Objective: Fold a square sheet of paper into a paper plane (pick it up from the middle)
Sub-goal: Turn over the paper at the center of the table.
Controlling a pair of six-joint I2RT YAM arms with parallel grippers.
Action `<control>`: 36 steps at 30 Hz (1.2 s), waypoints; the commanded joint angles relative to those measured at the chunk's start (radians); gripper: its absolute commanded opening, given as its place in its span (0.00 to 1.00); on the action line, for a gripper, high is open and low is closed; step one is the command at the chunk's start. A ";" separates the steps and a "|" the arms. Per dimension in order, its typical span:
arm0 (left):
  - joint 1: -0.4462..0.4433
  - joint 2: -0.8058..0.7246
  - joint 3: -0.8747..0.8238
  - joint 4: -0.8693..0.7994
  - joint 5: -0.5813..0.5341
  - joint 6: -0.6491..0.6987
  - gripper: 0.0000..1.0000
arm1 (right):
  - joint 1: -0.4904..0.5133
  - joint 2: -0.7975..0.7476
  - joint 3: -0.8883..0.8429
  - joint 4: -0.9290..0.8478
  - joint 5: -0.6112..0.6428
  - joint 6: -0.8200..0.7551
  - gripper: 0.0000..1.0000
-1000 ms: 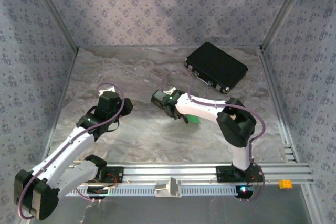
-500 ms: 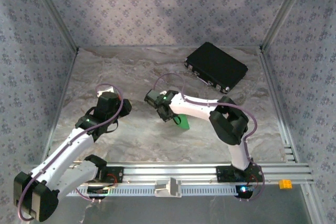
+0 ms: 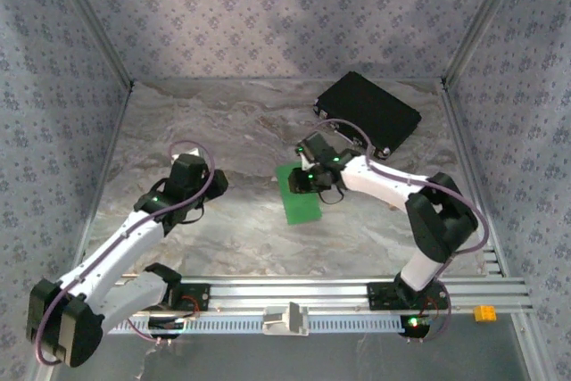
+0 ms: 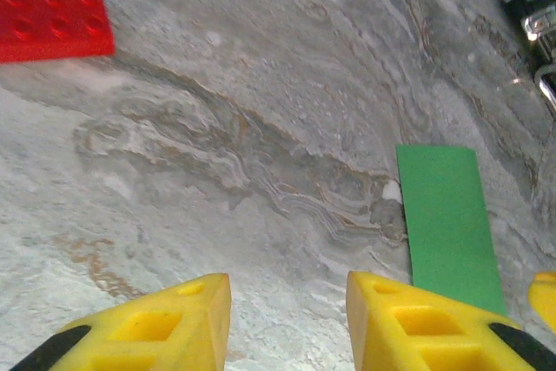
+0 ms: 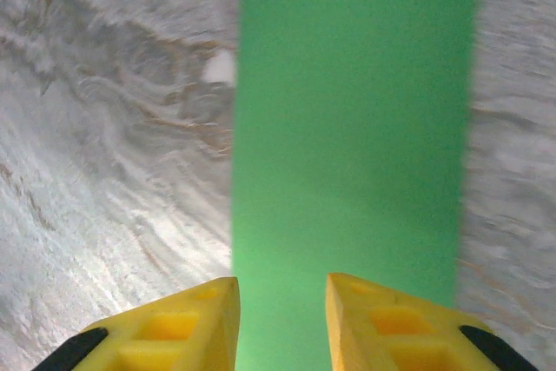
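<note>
Hiding part of green paper's [image 5: 347, 128] far end, right fingers [image 5: 391, 327]

1. left arm [image 3: 116, 247] stretches forward and inward; left gripper [image 4: 288, 301] tilts down, jaws parted, nothing between them.
2. right arm [image 3: 393, 186] bends leftward; right gripper [image 5: 280, 297] points down, jaws parted, empty.

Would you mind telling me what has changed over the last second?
The right gripper opened and let go of the paper, which now lies flat on the table below it; its arm swung out to the right. The left gripper and the case stayed about where they were.
</note>
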 commanded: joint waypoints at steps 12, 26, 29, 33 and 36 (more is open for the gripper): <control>0.004 0.236 0.084 0.133 0.282 -0.008 0.38 | -0.139 0.043 -0.142 0.191 -0.268 0.088 0.17; -0.001 0.354 0.071 0.238 0.408 -0.041 0.40 | -0.127 0.082 -0.238 0.286 -0.284 0.213 0.15; -0.005 0.384 0.072 0.258 0.438 -0.042 0.40 | -0.108 0.068 -0.280 0.337 -0.291 0.283 0.15; -0.013 0.424 0.077 0.285 0.466 -0.052 0.40 | -0.083 0.034 -0.334 0.416 -0.289 0.378 0.15; -0.026 0.455 0.084 0.310 0.496 -0.059 0.40 | -0.081 -0.014 -0.358 0.467 -0.296 0.409 0.15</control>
